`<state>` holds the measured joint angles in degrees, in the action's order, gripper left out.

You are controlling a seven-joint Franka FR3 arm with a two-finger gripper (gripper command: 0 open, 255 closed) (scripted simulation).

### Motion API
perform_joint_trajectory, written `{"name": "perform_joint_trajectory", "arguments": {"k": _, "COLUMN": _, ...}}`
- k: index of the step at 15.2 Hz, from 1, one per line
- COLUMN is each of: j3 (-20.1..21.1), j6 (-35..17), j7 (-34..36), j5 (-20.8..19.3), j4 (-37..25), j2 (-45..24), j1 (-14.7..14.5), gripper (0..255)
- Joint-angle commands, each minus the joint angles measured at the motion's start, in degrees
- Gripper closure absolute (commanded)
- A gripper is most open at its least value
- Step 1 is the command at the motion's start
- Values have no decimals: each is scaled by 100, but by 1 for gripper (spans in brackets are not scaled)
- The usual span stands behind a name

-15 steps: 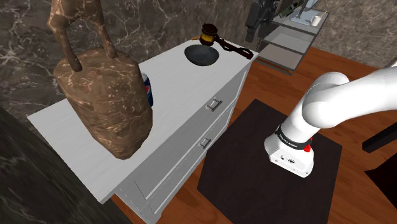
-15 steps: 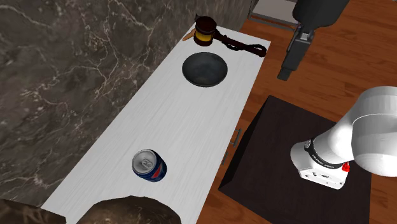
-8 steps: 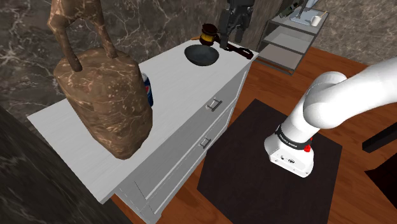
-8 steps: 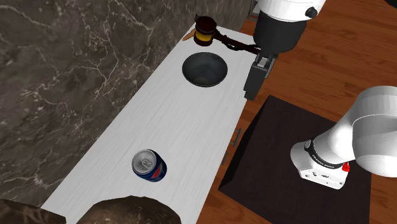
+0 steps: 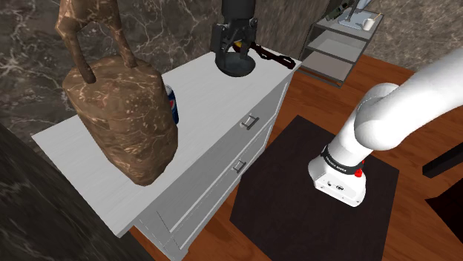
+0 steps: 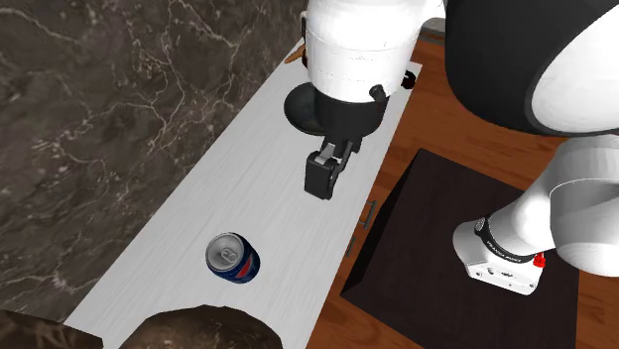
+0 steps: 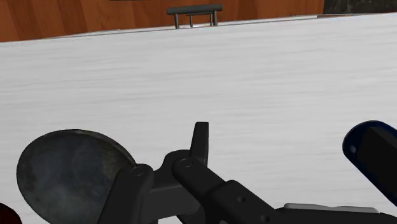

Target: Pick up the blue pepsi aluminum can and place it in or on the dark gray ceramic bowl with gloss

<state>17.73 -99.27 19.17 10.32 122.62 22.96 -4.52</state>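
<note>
The blue Pepsi can stands upright on the white cabinet top, near the end where the statue is. In the shoulder view the can peeks out from behind the statue. The dark glossy bowl sits near the cabinet's far end. My black gripper hangs open high above the cabinet top, nothing between its fingers. From the second exterior view the gripper is over the cabinet's middle, between bowl and can. The wrist view has the bowl and the can's blue edge on opposite sides of a black finger.
A big brown mottled statue fills the cabinet's near end, right beside the can. A dark gavel with a chain lies behind the bowl. Drawer handles face a dark mat on the wooden floor. A marble wall backs the cabinet.
The arm has swung in from the floor side over the cabinet top. The gripper has come in from over the floor to above the cabinet's middle, between bowl and can. Can and bowl are unmoved.
</note>
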Motion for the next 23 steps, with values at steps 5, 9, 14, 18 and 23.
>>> {"name": "perform_joint_trajectory", "arguments": {"k": 5, "j3": 614, "j6": -355, "j7": 796, "j5": -360, "j4": -866, "j2": -1171, "j1": -77, "gripper": 0}}
{"name": "perform_joint_trajectory", "arguments": {"k": 9, "j3": 958, "j6": -447, "j7": 1396, "j5": -814, "j4": -1623, "j2": -2074, "j1": -205, "gripper": 0}}
{"name": "perform_joint_trajectory", "arguments": {"k": 14, "j3": 1211, "j6": -342, "j7": 2138, "j5": -1560, "j4": -2798, "j2": -3322, "j1": -575, "gripper": 0}}
{"name": "perform_joint_trajectory", "arguments": {"k": 18, "j3": 1205, "j6": -521, "j7": 2263, "j5": -1706, "j4": -2821, "j2": -3563, "j1": -675, "gripper": 0}}
{"name": "perform_joint_trajectory", "arguments": {"k": 23, "j3": 1191, "j6": -861, "j7": 2285, "j5": -1734, "j4": -2513, "j2": -3601, "j1": -666, "gripper": 0}}
